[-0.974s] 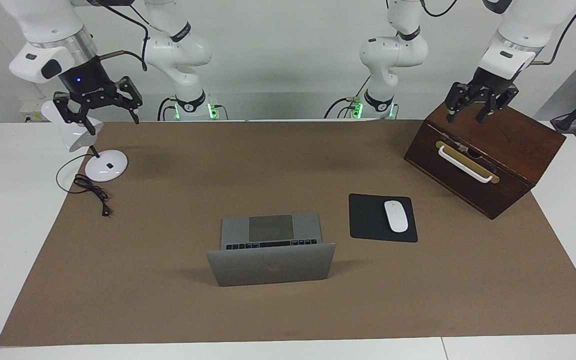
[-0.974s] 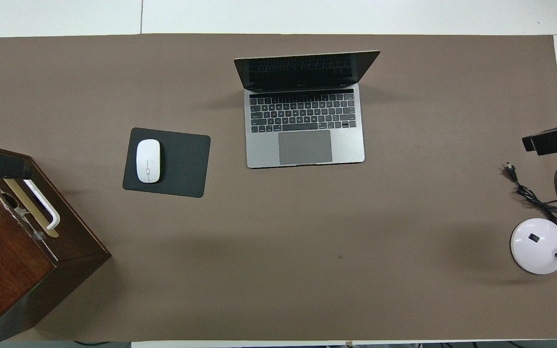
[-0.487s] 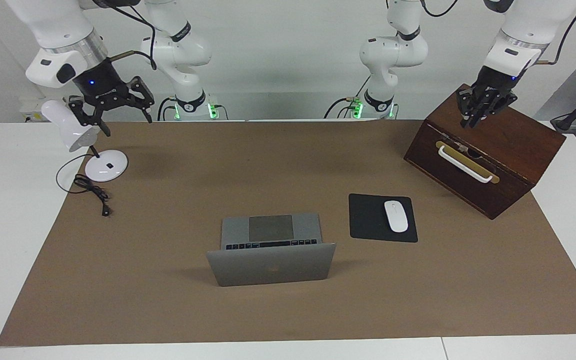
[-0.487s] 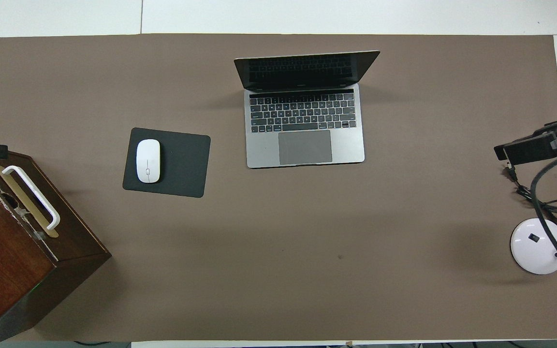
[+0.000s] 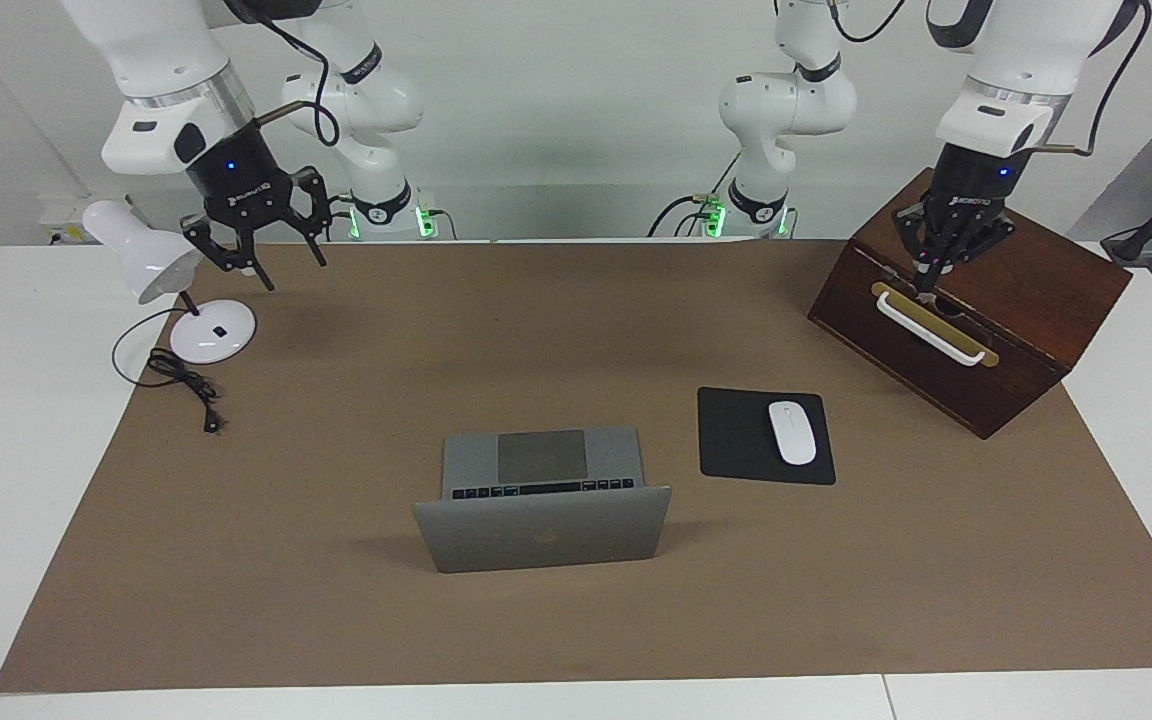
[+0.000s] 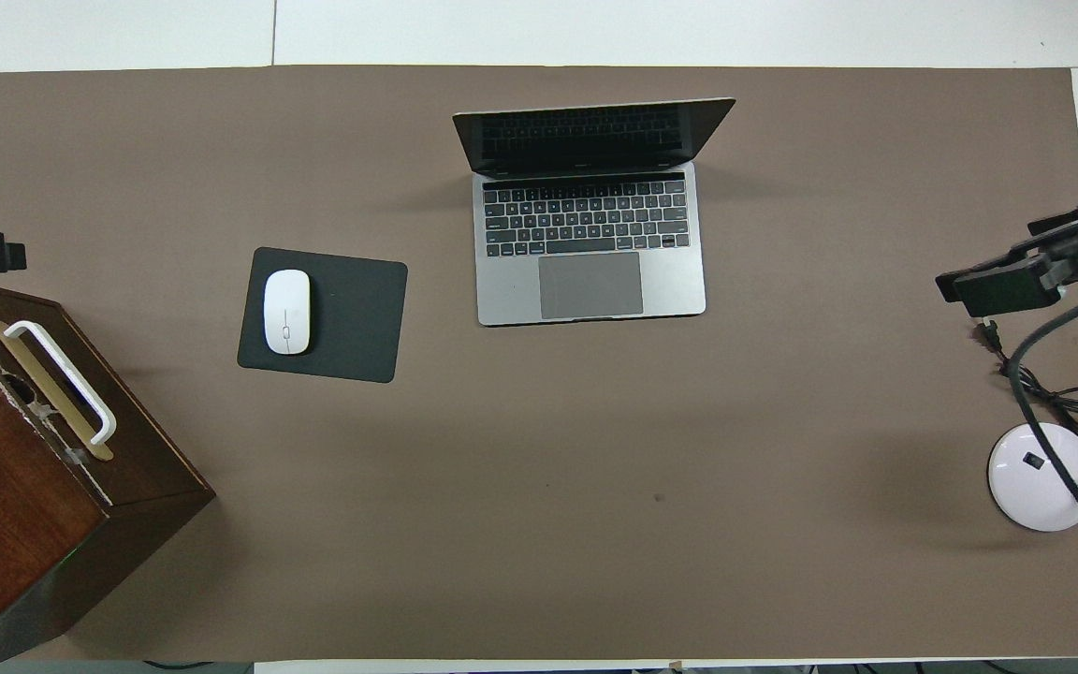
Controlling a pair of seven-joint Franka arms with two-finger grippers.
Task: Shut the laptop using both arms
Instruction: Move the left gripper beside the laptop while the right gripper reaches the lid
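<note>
Laptop (image 5: 542,510): we saw thin silver metal, open mid-mat, lid hiding most keys (facing view).
Right gripper (image 5: 267,268): fingers spread, over mat beside white lamp (image 5: 148,262).
Left gripper (image 5: 929,285): fingers together, over wooden box (image 5: 966,310).

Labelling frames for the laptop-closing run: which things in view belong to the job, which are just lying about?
Job: laptop, lid open; left gripper over the box; right gripper by the lamp.

Lying about: box, lamp, mouse, mouse pad, loose cable.
</note>
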